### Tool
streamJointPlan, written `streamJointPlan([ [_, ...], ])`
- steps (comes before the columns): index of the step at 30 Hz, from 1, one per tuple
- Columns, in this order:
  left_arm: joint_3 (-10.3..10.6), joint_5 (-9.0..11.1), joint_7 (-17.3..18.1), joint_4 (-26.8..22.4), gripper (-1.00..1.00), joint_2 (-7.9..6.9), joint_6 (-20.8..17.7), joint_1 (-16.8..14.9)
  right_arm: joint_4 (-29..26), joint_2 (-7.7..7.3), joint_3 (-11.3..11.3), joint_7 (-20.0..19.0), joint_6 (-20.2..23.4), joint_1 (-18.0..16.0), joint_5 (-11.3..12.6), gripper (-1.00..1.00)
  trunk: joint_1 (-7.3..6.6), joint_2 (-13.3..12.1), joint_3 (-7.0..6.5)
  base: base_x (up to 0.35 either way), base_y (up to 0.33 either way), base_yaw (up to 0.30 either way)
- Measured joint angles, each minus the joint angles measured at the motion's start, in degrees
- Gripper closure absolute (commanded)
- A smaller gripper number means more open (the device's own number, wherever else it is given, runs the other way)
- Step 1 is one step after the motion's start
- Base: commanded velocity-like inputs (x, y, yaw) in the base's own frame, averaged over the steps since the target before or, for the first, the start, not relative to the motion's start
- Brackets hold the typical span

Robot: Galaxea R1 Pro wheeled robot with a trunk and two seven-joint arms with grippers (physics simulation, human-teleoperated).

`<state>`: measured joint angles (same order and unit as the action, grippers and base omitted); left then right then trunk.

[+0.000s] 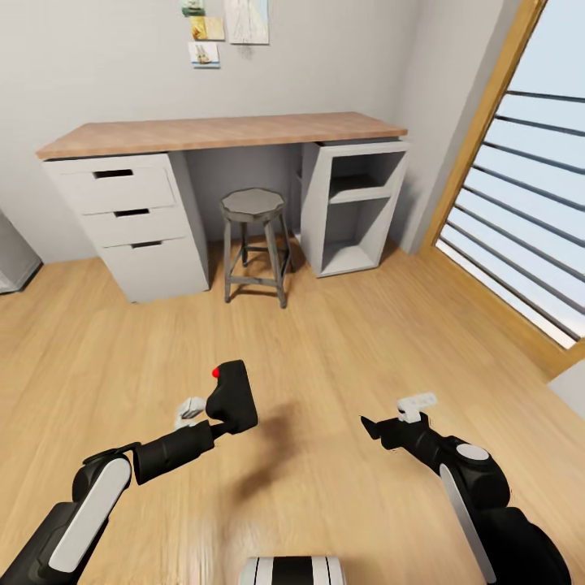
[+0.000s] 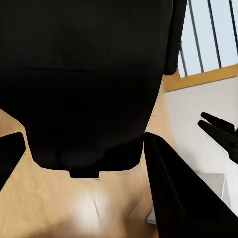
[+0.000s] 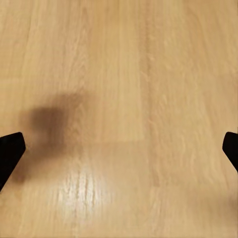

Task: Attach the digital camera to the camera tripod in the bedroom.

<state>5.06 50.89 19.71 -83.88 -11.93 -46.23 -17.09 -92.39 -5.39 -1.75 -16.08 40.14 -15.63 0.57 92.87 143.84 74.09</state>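
Between the fingers of the left pincer [image 1: 218, 418] sits the digital camera [image 1: 233, 396], gripped and held upright above the wood floor [image 1: 325, 357], red button up. Beside it, well apart, the right pincer [image 1: 375, 428] hangs wide and empty. Ahead stand a bench [image 1: 219, 132] and stool [image 1: 255, 205]; I judge the carry unfinished.

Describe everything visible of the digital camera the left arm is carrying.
The digital camera is a small matte-black body, seemingly plastic, with a bright red round button on its upper left corner. It is held in the air above the light wood floor, standing roughly upright at the end of the left arm. The left pincer grips it from below. In the left wrist view it is a broad dark bulk between the fingers.
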Motion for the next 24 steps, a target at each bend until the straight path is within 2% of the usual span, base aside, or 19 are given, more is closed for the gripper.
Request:
streamJointPlan([
  [24, 0.0, 0.0, -0.2, 0.1, 1.00, 0.00, 0.0, 0.0, 0.0, 0.05, -0.1, -0.1, -0.1, 0.1, -0.1, -1.00, -0.62, -0.3, -4.74, 0.000, 0.000, 0.260],
])
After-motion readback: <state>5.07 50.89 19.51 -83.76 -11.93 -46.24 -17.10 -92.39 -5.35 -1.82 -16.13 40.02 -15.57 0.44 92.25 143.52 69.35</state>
